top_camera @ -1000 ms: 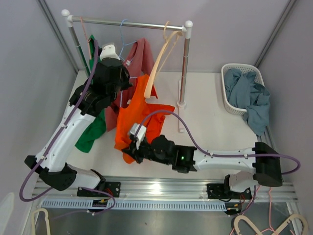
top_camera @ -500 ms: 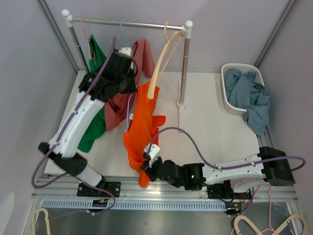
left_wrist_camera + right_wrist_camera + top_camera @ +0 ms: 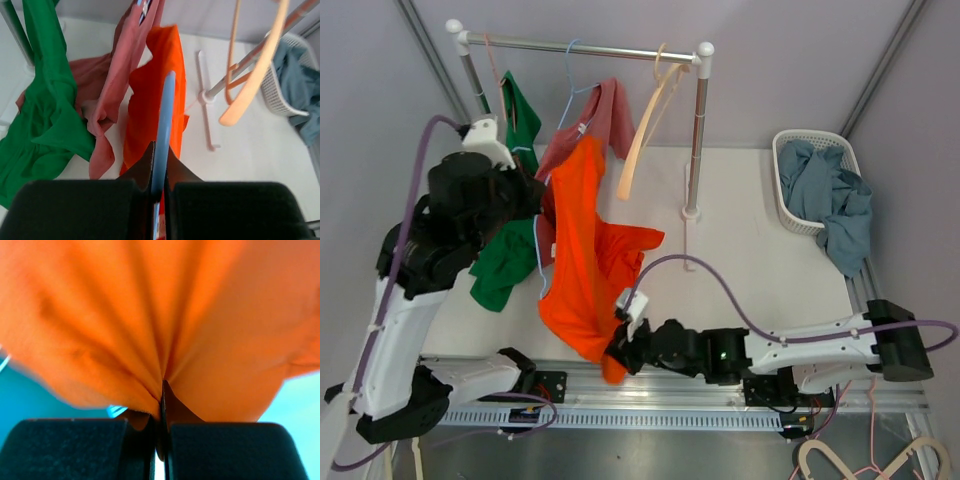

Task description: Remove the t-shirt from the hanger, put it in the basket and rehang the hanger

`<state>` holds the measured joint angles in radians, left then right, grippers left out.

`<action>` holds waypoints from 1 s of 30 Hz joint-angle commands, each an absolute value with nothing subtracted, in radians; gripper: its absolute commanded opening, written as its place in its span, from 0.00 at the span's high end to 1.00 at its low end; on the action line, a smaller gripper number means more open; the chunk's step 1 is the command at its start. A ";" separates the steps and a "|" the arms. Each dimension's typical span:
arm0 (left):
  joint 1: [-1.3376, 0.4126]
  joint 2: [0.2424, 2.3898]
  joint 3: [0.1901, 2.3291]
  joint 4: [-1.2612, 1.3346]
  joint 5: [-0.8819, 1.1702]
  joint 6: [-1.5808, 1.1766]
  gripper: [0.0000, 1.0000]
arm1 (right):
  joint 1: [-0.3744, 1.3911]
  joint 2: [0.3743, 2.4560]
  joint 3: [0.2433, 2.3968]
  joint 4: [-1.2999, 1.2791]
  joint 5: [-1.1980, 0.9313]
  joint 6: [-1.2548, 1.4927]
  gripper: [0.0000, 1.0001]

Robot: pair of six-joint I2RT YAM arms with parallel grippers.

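The orange t-shirt [image 3: 585, 250] hangs stretched from near the rail down to the table's front edge. My left gripper [image 3: 532, 197] is shut on a thin blue hanger [image 3: 164, 110] that runs up into the shirt's top [image 3: 155, 100]. The blue wire also shows beside the shirt in the top view [image 3: 539, 265]. My right gripper [image 3: 617, 352] is shut on the shirt's lower hem, low at the front edge. In the right wrist view the orange cloth [image 3: 165, 315] fans out from between the closed fingers [image 3: 162, 405].
A cream hanger [image 3: 640, 125] hangs bare on the rail beside the right rack pole [image 3: 697, 140]. A green shirt [image 3: 505, 260] and a dusty red shirt [image 3: 600, 115] hang to the left. A white basket [image 3: 788, 145] of grey-blue clothes stands at the right.
My left arm has drawn back to the left with the blue hanger. The orange shirt's top has moved left, away from the cream hanger, and the cloth has spread wider. My right gripper has moved lower, toward the front edge.
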<state>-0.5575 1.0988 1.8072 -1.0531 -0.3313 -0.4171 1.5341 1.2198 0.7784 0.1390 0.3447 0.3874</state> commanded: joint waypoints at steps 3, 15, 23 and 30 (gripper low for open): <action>-0.538 1.210 1.784 -0.881 -0.341 -0.417 1.00 | 1.646 1.385 0.888 0.129 0.148 0.330 1.00; -0.523 1.369 2.100 -1.000 -0.305 -0.379 1.00 | 1.657 1.490 0.864 0.164 0.210 0.414 1.00; -0.483 1.459 2.251 -1.080 -0.201 -0.393 0.99 | 1.706 1.601 0.963 0.039 0.252 0.409 1.00; -0.526 1.102 1.860 -1.029 -0.106 -0.333 0.99 | 1.473 1.381 0.810 -0.108 0.466 0.574 1.00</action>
